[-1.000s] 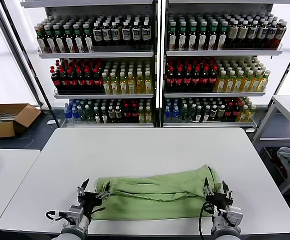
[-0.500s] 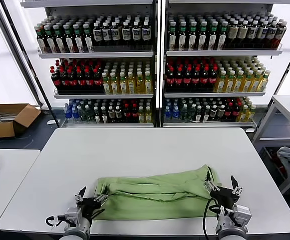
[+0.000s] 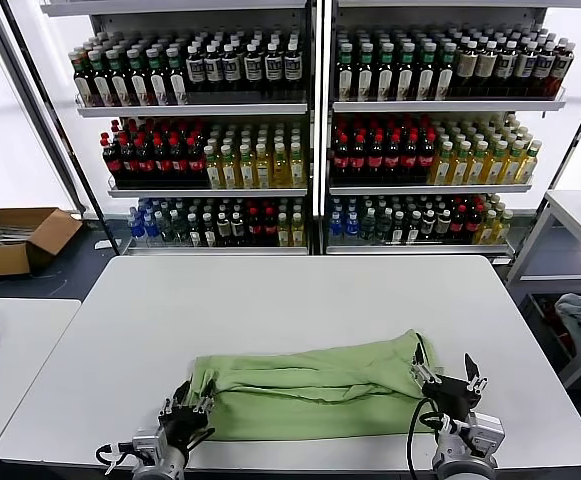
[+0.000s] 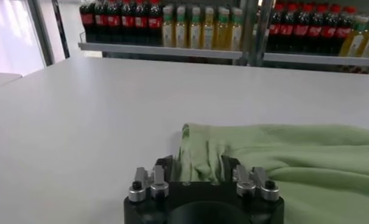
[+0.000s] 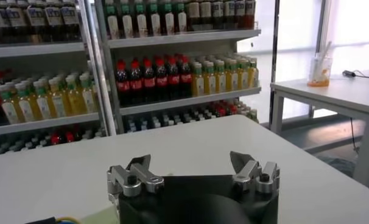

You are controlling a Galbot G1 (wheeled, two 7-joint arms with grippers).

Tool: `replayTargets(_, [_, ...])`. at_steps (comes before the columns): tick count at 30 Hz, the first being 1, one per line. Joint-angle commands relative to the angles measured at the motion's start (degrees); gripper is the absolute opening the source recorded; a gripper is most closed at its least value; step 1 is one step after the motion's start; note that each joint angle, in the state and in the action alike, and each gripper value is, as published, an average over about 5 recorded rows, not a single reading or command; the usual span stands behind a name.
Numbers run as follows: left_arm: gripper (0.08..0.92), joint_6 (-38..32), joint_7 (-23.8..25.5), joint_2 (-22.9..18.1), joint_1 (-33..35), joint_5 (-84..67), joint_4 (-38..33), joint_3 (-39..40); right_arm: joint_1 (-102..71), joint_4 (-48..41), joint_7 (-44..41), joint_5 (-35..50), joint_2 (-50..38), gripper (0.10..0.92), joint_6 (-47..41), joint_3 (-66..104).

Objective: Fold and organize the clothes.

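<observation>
White table (image 3: pixel 300 300) — green shirt (image 3: pixel 315 390), both claws beside it.

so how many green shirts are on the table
1. The shirt lies bunched along the near edge of the table, between the left pincer and the open right pincer. Its folds could hide another.

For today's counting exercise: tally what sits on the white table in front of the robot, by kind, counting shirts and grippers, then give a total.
Light green shirt: 1
Grippers: 2, left gripper and right gripper, at the shirt's two ends
Total: 3, on the white table
</observation>
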Motion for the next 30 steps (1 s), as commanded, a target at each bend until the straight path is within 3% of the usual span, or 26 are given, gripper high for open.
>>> replayTargets(1, [0.458,0.13,2.12,-0.58,0.75,0.29,1.69,0.06,0.07,0.29,0.12,0.09,-0.16,0.823,-0.02,0.29])
replayTargets(7, [0.285,-2.27,2.64,1.01,0.26,0.46,1.93,-2.33,0.9,-0.44,0.39,0.32,-0.42,0.823,-0.15,0.74])
replayTargets(11, [0.173,-4.37,2.43,4.88,-0.6,0.07,1.27,-7.32,2.15,-0.7,0.53,0.46,-0.38,0.823,-0.77,0.59])
replayTargets(16, [0.102,-4.92,2.6,16.66,-1.65,-5.34,2.05,-22.08,4.09,-1.09,0.68,0.67,-0.35,0.823,-1.7,0.32])
replayTargets(21, [0.102,-4.63,3.62,32.09,-1.54,-11.75,9.78,-38.37,4.97,-1.36,0.72,0.73,-0.28,0.823,-2.0,0.0])
replayTargets(24, [0.102,-4.32,4.54,37.25,-1.45,-12.3,14.12,-42.67,5.24,-1.51,0.78,0.69,-0.16,0.823,-2.04,-0.17])
replayTargets(27, [0.102,-3.69,4.91,37.62,-1.31,-11.95,12.78,-41.29,5.27,-1.43,0.86,0.52,0.2,0.823,-2.15,-0.3])
replayTargets(30, [0.102,-2.66,4.88,33.52,-1.16,-11.01,7.37,-36.33,4.63,-1.08,0.87,0.25,0.6,0.823,-2.14,-0.22])
